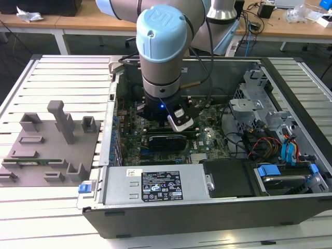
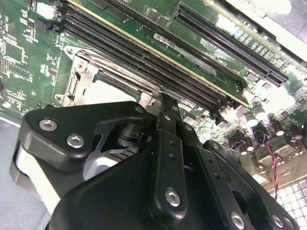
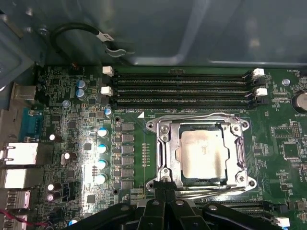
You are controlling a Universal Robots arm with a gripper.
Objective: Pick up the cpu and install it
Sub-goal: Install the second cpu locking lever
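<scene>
The cpu (image 3: 201,155), a flat square chip with a pale silvery top, lies inside the metal socket frame (image 3: 160,158) on the green motherboard. My gripper (image 3: 165,191) hovers just beside one edge of that socket, its fingers closed together with nothing between them. In the second wrist view the gripper (image 2: 163,98) tip ends right at the rim of the socket frame (image 2: 76,81). In the exterior view the arm's wrist (image 1: 161,106) reaches down into the open computer case (image 1: 211,120), over the middle of the board.
Black memory slots (image 3: 182,86) run along one side of the socket. A long black expansion card (image 1: 166,141) stands in the board close to the wrist. Drive cages and cables (image 1: 264,119) fill the exterior view's right. A grey fixture plate (image 1: 46,150) lies outside the case at the left.
</scene>
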